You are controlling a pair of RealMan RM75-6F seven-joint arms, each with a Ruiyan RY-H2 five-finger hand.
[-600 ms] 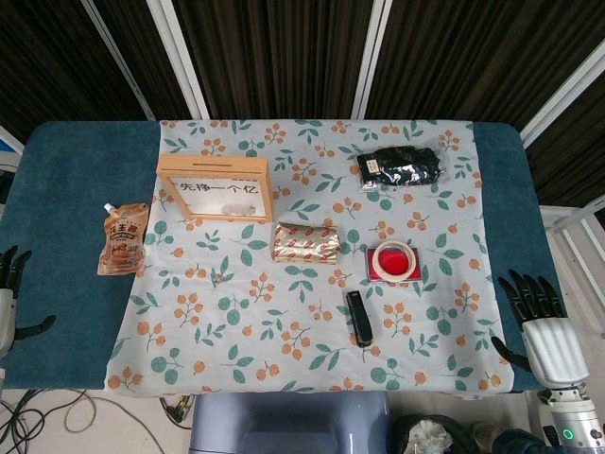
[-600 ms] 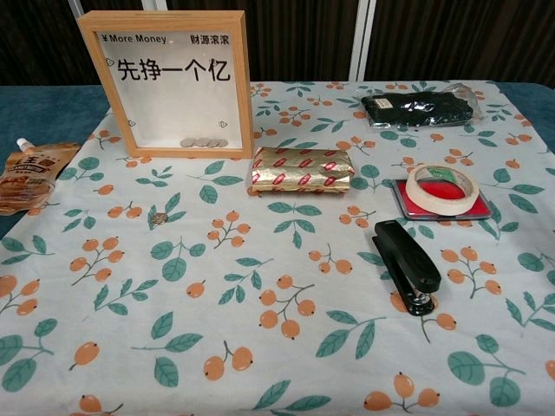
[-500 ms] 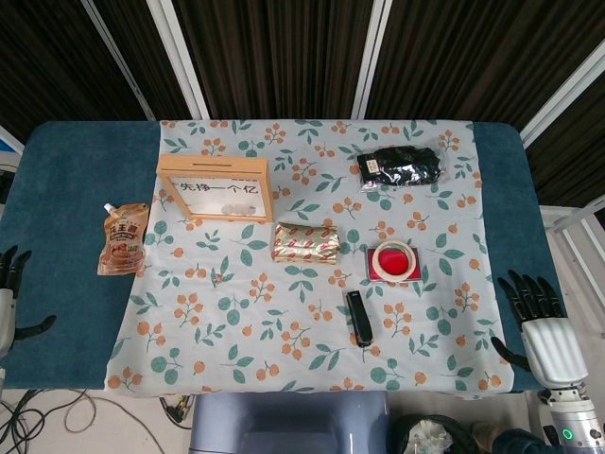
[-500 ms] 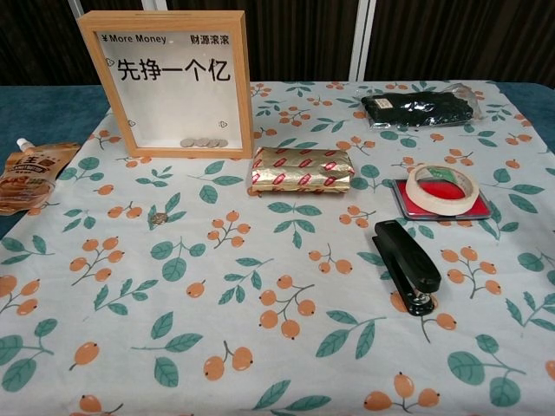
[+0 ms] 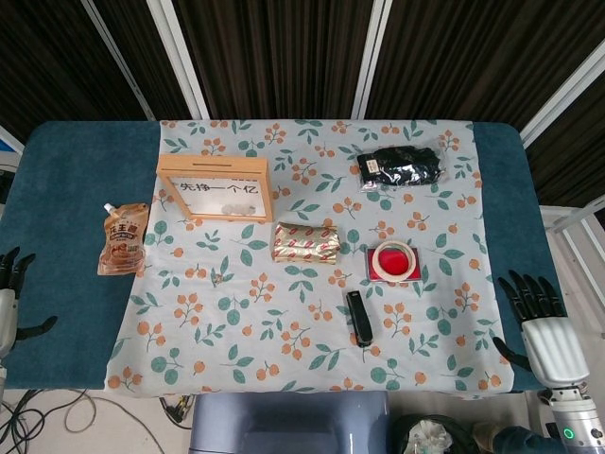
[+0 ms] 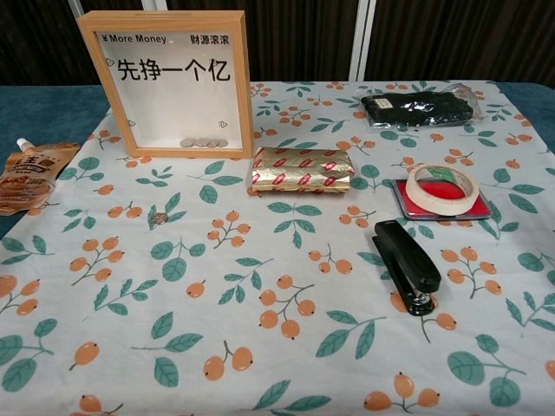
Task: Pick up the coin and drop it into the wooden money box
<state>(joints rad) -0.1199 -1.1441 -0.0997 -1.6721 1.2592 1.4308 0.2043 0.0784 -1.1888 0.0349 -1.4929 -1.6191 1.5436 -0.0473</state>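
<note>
So far nothing of the task looks done: the coin (image 6: 157, 219) lies flat on the floral cloth (image 6: 286, 364), near the front-left of the wooden money box (image 6: 168, 80) but clearly apart from it, with no hand close by. In the head view the same coin (image 5: 217, 278) shows as a small dark spot below the box, which stands upright toward the back left of the desk (image 5: 71, 180), its slot on the top edge. A few coins already rest at the bottom behind its clear pane, though I judge those are not the one to move. The left hand (image 5: 9, 293) sits off the left edge of the desk, only partly in view, its fingers spread and holding nothing. The right hand (image 5: 541, 326) waits off the right edge, fingers (image 5: 529, 291) likewise splayed and empty. Everything is left to do: reaching, pinching the thin coin off the cloth, lifting it over the box and releasing it into the slot. The left hand looks the nearer one for that reach.
</note>
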